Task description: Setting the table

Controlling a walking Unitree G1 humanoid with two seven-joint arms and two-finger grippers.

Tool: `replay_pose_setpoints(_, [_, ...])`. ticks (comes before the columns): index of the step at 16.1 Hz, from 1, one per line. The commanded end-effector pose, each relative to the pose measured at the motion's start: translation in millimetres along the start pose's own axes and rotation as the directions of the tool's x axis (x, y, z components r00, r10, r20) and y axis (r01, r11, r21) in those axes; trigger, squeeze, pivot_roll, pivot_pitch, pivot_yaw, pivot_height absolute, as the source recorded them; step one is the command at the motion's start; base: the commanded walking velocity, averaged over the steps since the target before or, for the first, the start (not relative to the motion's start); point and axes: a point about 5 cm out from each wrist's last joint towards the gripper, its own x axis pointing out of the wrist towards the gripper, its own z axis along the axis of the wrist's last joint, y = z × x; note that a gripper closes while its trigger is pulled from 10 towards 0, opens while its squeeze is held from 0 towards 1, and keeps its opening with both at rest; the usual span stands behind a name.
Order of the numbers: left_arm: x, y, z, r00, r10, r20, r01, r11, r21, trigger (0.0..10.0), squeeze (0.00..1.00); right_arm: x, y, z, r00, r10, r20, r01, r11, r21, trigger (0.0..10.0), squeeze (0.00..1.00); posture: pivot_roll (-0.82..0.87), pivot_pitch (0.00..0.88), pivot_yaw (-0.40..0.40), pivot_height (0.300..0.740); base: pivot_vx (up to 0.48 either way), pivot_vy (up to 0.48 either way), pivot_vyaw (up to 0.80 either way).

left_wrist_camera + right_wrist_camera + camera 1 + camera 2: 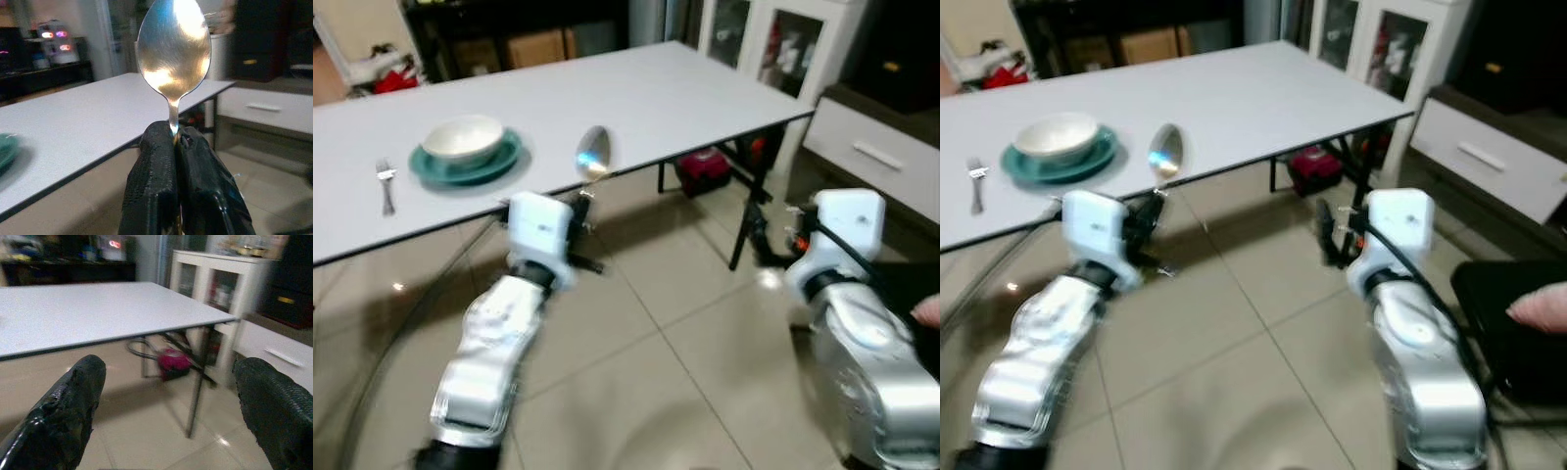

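At the table's near edge, the left gripper (pixel 175 142) holds a spoon (pixel 593 152) upright.

Its fingers are clamped together on the spoon's handle, bowl end up, just short of the table (pixel 685 98) edge. Beyond it on the tabletop sit a white bowl (pixel 463 139) in a teal plate (pixel 499 163), and a fork (pixel 385 184) further to the left. The right gripper (pixel 166 401) hangs with fingers spread wide apart, holding nothing, over the tiled floor (pixel 675 352) near a table leg (pixel 744 230) (something red (pixel 703 170) lies under the table). A white cabinet (pixel 783 49) stands beyond the far corner.
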Motion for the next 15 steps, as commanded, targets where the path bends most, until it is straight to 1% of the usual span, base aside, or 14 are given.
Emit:
replay_pose_setpoints(1, [-1.9,10.3,3.4,0.999,0.034,0.013,-0.034,0.999,0.029,10.0,0.0,0.2,6.6,3.9,1.0,0.026,0.015,-0.026,1.0,0.008,10.0,0.0,-0.08,0.0,0.028,0.74,0.379,0.0,0.0])
replay_pose_setpoints(4, [-0.9,9.2,0.6,1.0,0.027,0.001,-0.027,0.999,0.032,10.0,0.0,-0.4,6.5,3.2,1.0,0.028,0.012,-0.028,1.0,0.007,10.0,0.0,-0.09,0.0,0.034,0.74,0.386,0.0,0.0])
replay_pose_setpoints(6, [0.8,6.7,1.1,1.0,0.014,0.005,-0.015,1.0,0.027,10.0,0.0,-0.5,2.9,2.3,1.0,0.018,0.002,-0.018,1.0,0.01,10.0,0.0,-0.09,0.0,0.031,0.74,0.403,0.0,0.0])
replay_pose_setpoints(12, [0.0,9.1,1.8,0.999,0.032,0.005,-0.032,0.999,0.034,10.0,0.0,1.3,2.6,3.1,1.0,0.02,0.008,-0.02,1.0,0.012,10.0,0.0,-0.07,0.0,0.022,0.74,0.421,0.0,-0.74])
replay_pose_setpoints(15, [0.3,8.6,1.4,0.999,0.032,0.001,-0.032,0.999,0.035,10.0,0.0,0.8,2.9,1.6,1.0,0.025,-0.001,-0.025,1.0,0.008,10.0,0.0,-0.08,0.0,0.026,0.74,0.417,0.0,0.0])
